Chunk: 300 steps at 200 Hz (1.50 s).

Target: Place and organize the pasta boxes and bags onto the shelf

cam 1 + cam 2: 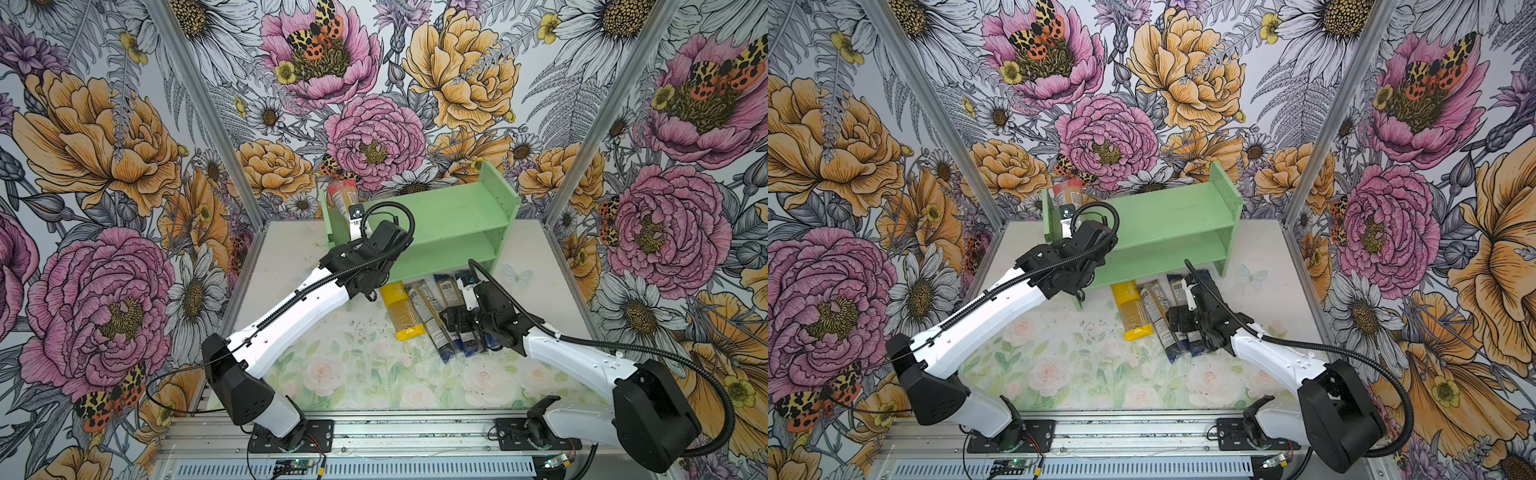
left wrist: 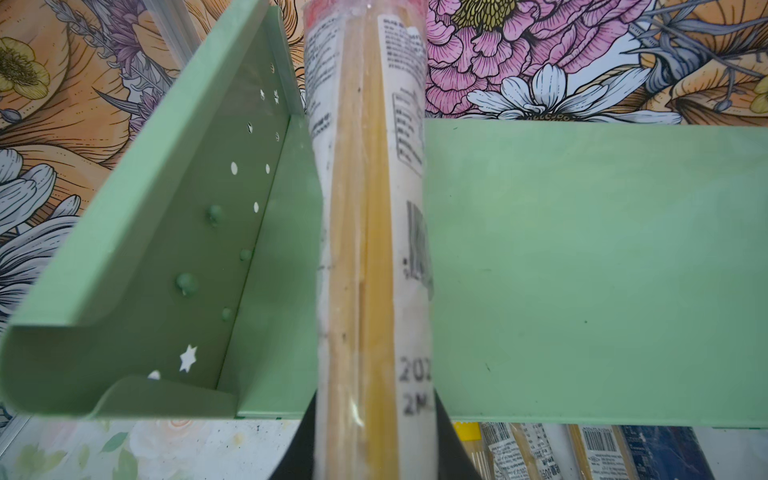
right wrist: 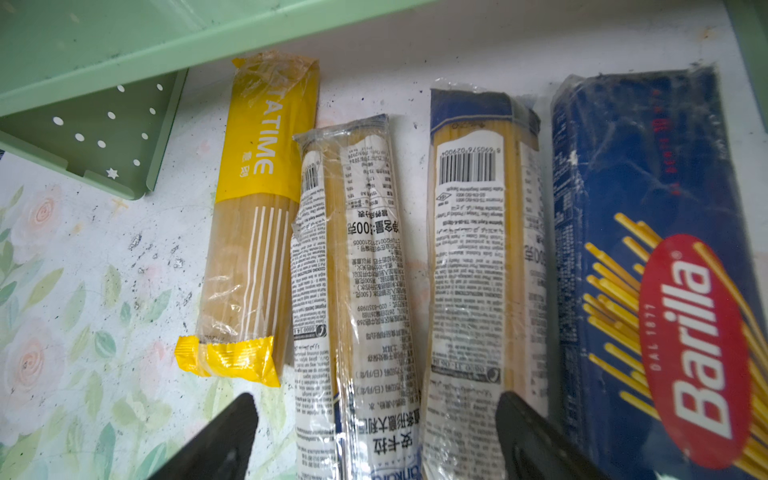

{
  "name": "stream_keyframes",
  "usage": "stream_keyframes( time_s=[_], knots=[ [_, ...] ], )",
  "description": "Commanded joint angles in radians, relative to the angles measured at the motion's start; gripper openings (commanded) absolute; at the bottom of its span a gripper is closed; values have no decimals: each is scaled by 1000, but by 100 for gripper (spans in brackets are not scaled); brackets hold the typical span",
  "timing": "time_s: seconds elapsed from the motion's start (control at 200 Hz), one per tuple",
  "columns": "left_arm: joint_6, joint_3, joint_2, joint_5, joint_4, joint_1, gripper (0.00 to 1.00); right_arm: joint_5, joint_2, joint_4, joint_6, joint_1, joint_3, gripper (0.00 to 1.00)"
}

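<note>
— What place is this?
— A robot lab booth: flowered wallpaper panels (image 1: 104, 145) in aluminium framing (image 1: 203, 104) on the left, right and far sides, two white arms (image 1: 299, 316) bolted to a metal rail (image 1: 415, 434) at the near edge.

My bench (image 1: 332, 374), with its pale rose print, carries the mint-green shelf (image 1: 449, 216) at the back. In front of the shelf four packs lie flat, side by side, ends toward its lower tier: the yellow bag (image 3: 253, 232) just beside the shelf's left foot, then the first blue-ended clear bag (image 3: 353, 270), the second blue-ended clear bag (image 3: 478, 257), and the Barilla box (image 3: 648, 249) nearest its right foot.
</note>
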Motion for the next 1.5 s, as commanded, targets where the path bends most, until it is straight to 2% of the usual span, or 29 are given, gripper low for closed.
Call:
stream_keyframes(
  time_s=[0.0,0.3,0.916,1.201,1.296,1.496],
  knots=[
    [36,11,-31,-40,98,26,0,2,-7,0,16,-5,-8,92],
    [45,-13,-40,-13,98,40,0,8,-8,1,15,-6,-8,92],
    [75,-44,-42,78,99,57,9,16,3,1,25,-6,-2,92],
    [61,-76,-57,112,98,69,28,19,4,1,25,-5,-2,92],
    [58,-87,-63,118,98,69,39,22,3,1,21,-6,-4,92],
    [54,-101,-71,128,96,75,43,24,-4,1,18,-6,-8,93]
  ],
)
